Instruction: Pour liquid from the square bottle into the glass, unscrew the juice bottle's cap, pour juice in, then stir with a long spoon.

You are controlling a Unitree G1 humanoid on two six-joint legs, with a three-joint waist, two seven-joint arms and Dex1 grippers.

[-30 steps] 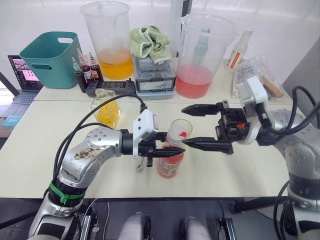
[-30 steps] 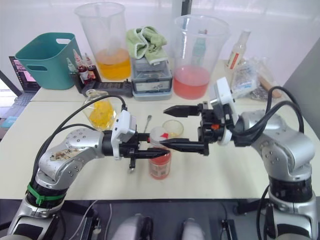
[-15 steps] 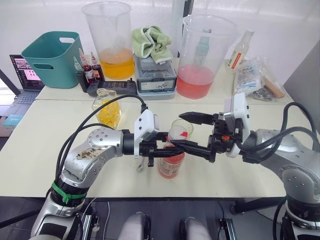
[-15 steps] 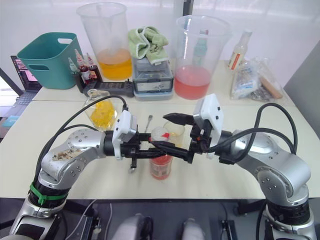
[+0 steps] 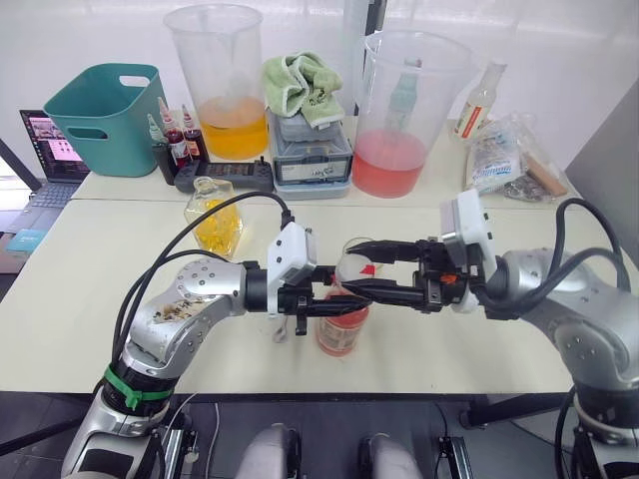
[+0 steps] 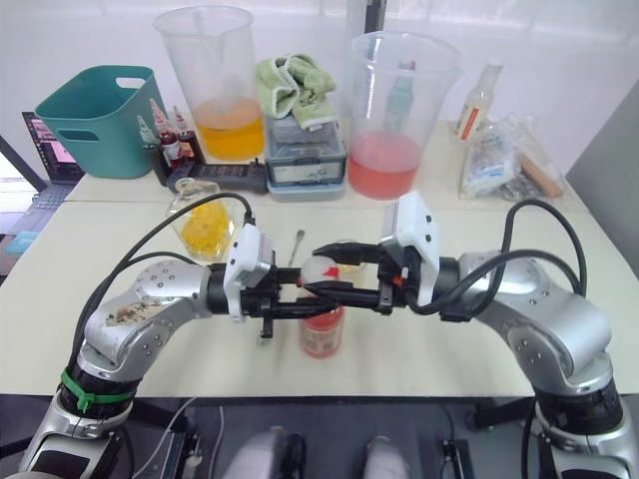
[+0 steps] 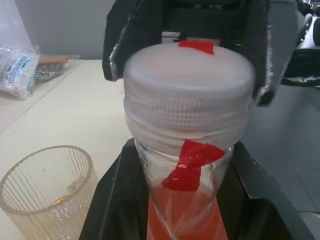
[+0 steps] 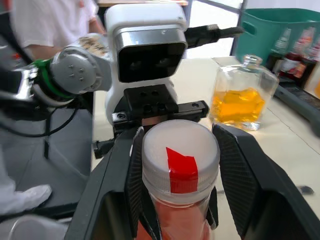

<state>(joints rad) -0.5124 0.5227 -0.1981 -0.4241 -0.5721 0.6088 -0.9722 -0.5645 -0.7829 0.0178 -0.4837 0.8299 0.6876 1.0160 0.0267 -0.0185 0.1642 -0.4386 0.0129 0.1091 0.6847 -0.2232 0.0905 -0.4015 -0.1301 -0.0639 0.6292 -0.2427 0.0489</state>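
right gripper [image 5: 361, 268] clamps the cap [image 8: 180, 150] with jaws part open, a finger on each side, while the left gripper [image 5: 334, 299] clamps the juice bottle [image 5: 341, 324] standing beside the glass [image 7: 47, 187]; the ribbed cap should grip well, the thin clear bottle may squash.

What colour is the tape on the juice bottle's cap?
Red, on the white cap; clearest in the right wrist view.

My right gripper [image 5: 357, 269] grips the cap [image 8: 180, 151], a finger tight on each side. My left gripper [image 5: 334, 296] blocks the neck below; the glass [image 7: 46, 187] crowds just behind.
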